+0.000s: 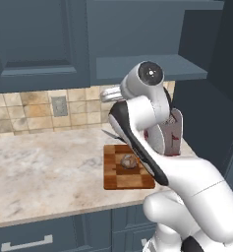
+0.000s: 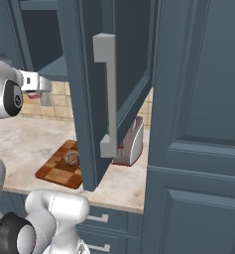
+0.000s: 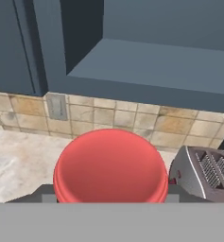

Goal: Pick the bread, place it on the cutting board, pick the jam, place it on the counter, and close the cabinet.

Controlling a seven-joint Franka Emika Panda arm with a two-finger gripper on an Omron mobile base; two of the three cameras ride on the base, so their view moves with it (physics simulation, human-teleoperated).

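I had the gripper [image 3: 111,201] closed around the jam [image 3: 111,165], jaws wide against the red jar's sides, held up in the air below the open cabinet [image 3: 146,61] shelf and above the counter [image 1: 44,167]. In the right base view the jam [image 2: 33,95] showed just past the wrist, clear of the worktop. Bread [image 1: 129,161] sat on the cutting board [image 1: 128,179], near its middle. Cabinet door [image 2: 96,89] stood swung open, silver handle [image 2: 108,94] facing me. Toaster [image 2: 130,141] stood beside the board at the backsplash.
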